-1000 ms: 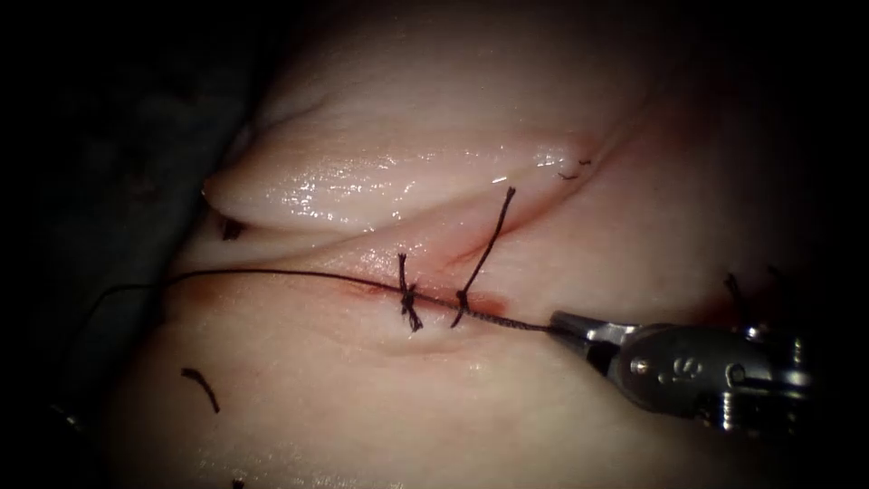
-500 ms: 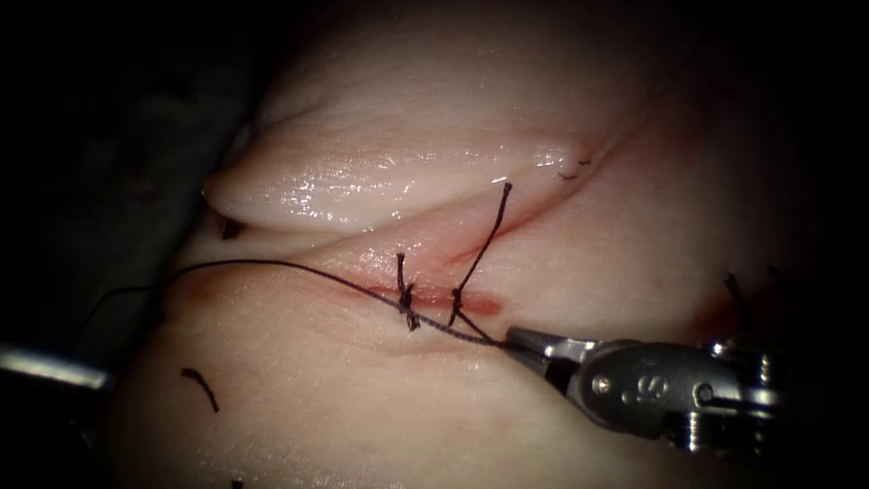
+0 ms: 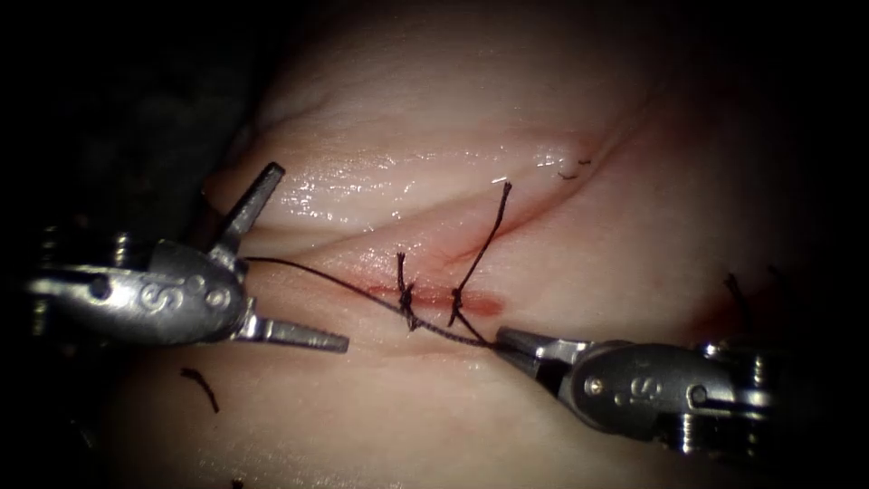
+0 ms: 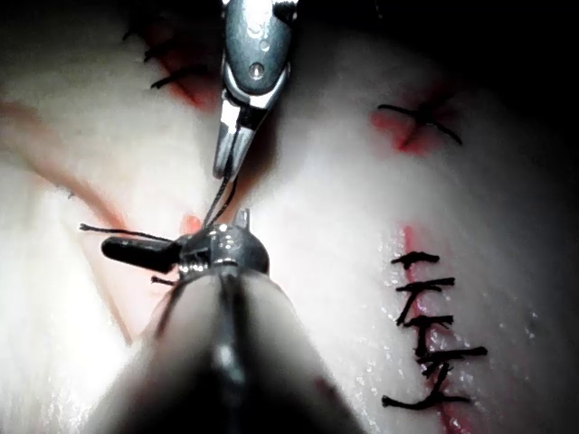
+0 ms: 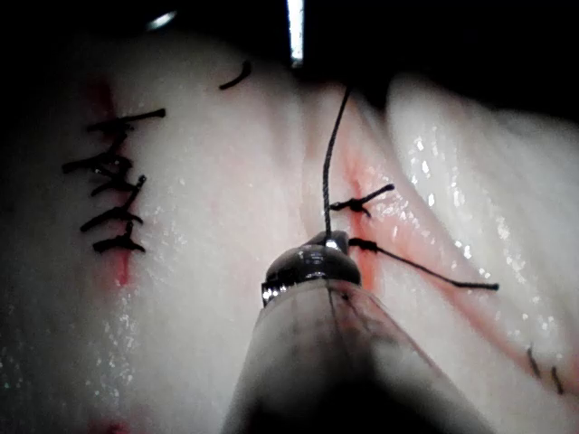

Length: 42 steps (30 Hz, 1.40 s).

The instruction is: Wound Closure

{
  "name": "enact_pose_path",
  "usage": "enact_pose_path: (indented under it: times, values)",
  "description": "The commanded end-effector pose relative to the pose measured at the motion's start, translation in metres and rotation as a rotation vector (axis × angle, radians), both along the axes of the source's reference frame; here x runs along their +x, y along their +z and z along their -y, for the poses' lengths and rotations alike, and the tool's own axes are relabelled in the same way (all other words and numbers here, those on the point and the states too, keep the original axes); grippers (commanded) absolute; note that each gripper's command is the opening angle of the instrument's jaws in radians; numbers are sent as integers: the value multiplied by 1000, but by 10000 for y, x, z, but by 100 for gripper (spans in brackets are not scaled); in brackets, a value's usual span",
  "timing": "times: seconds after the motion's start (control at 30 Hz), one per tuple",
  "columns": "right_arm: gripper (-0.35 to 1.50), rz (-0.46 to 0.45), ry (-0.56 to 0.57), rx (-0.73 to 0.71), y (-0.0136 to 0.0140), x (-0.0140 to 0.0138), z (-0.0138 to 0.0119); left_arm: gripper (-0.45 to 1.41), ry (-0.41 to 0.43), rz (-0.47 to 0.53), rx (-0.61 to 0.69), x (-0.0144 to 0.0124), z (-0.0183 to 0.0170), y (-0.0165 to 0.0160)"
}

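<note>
Endoscope: right hand (image 3: 507, 341) clenches thread (image 3: 362, 292); left hand (image 3: 303, 263) agape. Wrist: older sutures (image 4: 432, 336).

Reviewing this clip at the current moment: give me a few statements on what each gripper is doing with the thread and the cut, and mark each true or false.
1. The right gripper is shut on the thread. True.
2. The left gripper is shut on the thread. False: its jaws stand wide open and hold nothing; the thread runs between them.
3. A knotted stitch sits on the cut. True.
4. The left gripper holds the tissue. False: it grips nothing.
5. Red fluid lies along the cut near the stitches. True.
</note>
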<state>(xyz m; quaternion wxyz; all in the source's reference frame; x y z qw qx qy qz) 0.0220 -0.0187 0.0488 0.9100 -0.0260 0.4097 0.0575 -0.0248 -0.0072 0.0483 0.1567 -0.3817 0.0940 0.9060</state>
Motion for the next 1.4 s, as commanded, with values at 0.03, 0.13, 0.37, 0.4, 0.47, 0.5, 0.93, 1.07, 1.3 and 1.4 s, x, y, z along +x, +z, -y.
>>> enact_pose_path:
  times: [0.03,0.13,0.37,0.4,0.47,0.5,0.93,1.07,1.3,1.4]
  values:
    - [-35,-2,-1,2,3,7,3,119,18,-10,0,-4,5,11]
    - [-35,-5,-6,-1,2,8,3,113,72,-46,7,0,9,26]
    - [-35,-8,-3,1,0,10,1,103,189,-107,-41,3,4,40]
    - [-35,-8,-3,1,0,10,1,103,202,-115,-39,3,4,40]
    - [-35,-9,-3,1,-1,10,1,103,219,-130,-40,5,1,43]
    - [-35,-10,-4,1,-1,10,2,103,219,-146,-45,6,0,44]
    - [-35,-14,-5,-3,-4,9,1,93,224,-256,-63,61,-2,94]
    - [-35,-14,-5,-3,-5,10,1,76,229,-235,-62,60,-1,101]
    - [-35,-15,-9,-4,-8,9,0,17,221,-223,-51,53,-3,103]
    - [-35,-16,-7,-5,-8,9,-1,-22,205,-215,-37,55,-4,104]
